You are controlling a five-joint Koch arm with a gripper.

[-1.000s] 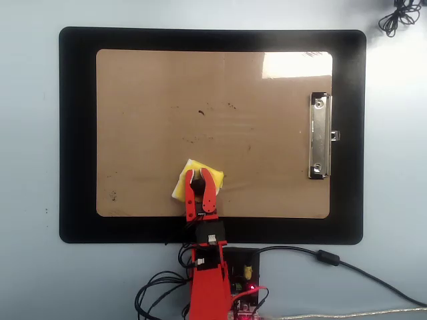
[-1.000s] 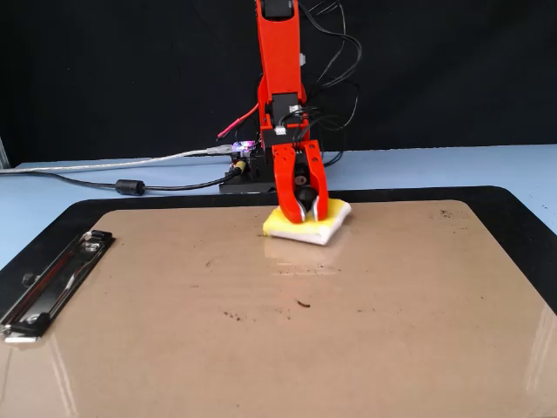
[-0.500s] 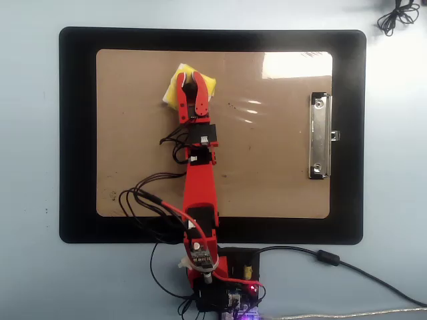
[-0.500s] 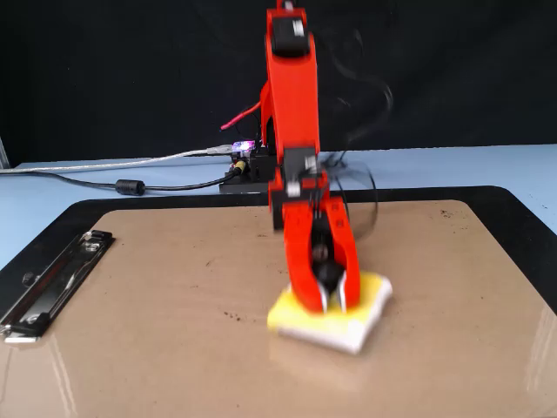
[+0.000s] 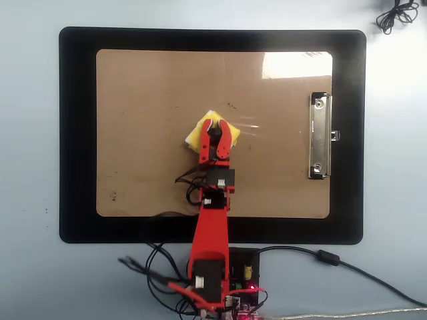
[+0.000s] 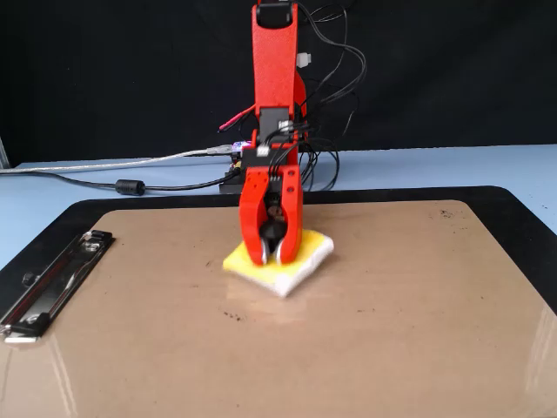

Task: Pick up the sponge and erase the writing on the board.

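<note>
The yellow sponge [image 5: 200, 131] [image 6: 233, 259] lies flat on the tan board [image 5: 140, 93] [image 6: 418, 305], near its middle. My red gripper [image 5: 215, 131] [image 6: 271, 254] points down onto the sponge and is shut on it, with a finger on each side. The gripper hides only the middle of the sponge's top face. No looped writing shows on the bare board, only a few faint dark specks [image 5: 231, 105] [image 6: 231, 314]. The silver clip [image 5: 320, 137] [image 6: 48, 283] sits on the right edge in the overhead view and at the left in the fixed view.
A black mat [image 5: 75, 133] [image 6: 522, 218] lies under the board on a pale blue table. The arm's base with its electronics and cables [image 5: 240, 273] [image 6: 239, 165] stands past the board's edge. A coiled cable [image 5: 397, 17] lies in the overhead view's top right corner.
The gripper swept the sponge from the board's edge nearest the base out to the far part of the board, then drew it back to the middle.
</note>
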